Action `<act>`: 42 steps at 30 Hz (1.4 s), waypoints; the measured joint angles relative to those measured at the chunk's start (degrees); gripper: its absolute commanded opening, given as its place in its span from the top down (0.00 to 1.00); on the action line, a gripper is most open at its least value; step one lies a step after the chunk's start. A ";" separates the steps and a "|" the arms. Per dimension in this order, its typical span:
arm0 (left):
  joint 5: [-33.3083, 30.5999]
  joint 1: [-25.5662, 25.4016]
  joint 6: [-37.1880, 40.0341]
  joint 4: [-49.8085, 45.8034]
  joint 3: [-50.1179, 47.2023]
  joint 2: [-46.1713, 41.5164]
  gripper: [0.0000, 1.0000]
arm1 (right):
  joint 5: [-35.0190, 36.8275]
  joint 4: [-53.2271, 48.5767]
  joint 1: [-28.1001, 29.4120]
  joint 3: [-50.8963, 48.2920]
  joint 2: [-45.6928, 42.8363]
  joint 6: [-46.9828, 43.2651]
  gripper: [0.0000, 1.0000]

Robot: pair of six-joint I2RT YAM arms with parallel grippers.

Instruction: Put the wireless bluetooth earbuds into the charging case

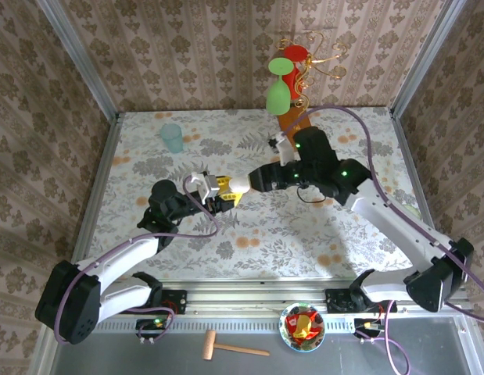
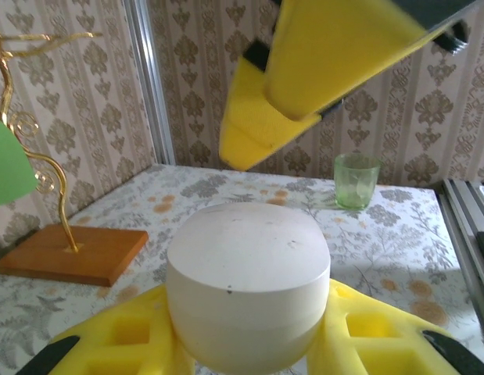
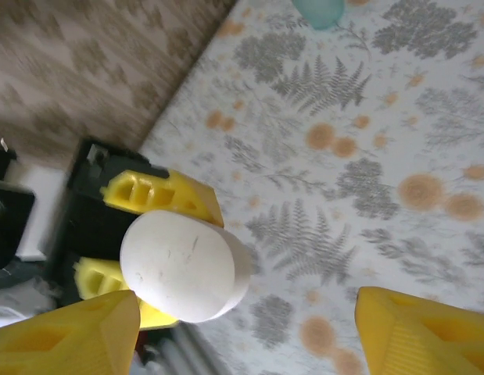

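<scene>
Charging case (image 1: 240, 185), white, lid shut, is clamped between the yellow fingers (image 2: 367, 332) of the left gripper (image 1: 224, 193), over the middle of the floral table (image 1: 304, 234). Right gripper (image 3: 249, 336) is spread wide, just beside the case, gripping nothing.

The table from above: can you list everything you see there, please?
White case: one, white, rounded, held above the middle of the table.
Cups: two, see-through, a pale teal one at the far left of the table and a pale green one at the right edge.
Ornament stand: one, gold wire on a brown wooden base, with green and red pieces hanging from it, at the far edge.
Mallet: one, plain wood, on the grey ledge in front of the arm bases.
Bowl: one, holding red and yellow bits, on the same ledge.
Table: one, with a floral cloth.
Left gripper: yellow fingers, closed on the white case.
Right gripper: yellow fingers, spread open by the case.
</scene>
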 measured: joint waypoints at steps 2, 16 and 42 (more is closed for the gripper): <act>-1.03 -0.15 -0.35 2.12 0.00 0.00 0.78 | -4.81 8.22 -2.23 -5.25 -0.68 7.34 0.26; -6.97 -0.61 -0.74 10.75 -0.35 3.04 0.78 | -21.90 60.22 -2.78 -23.47 6.80 50.86 0.39; -12.07 -1.55 4.02 0.96 -1.68 0.42 0.04 | -16.41 60.19 -7.06 -25.20 9.05 47.06 0.81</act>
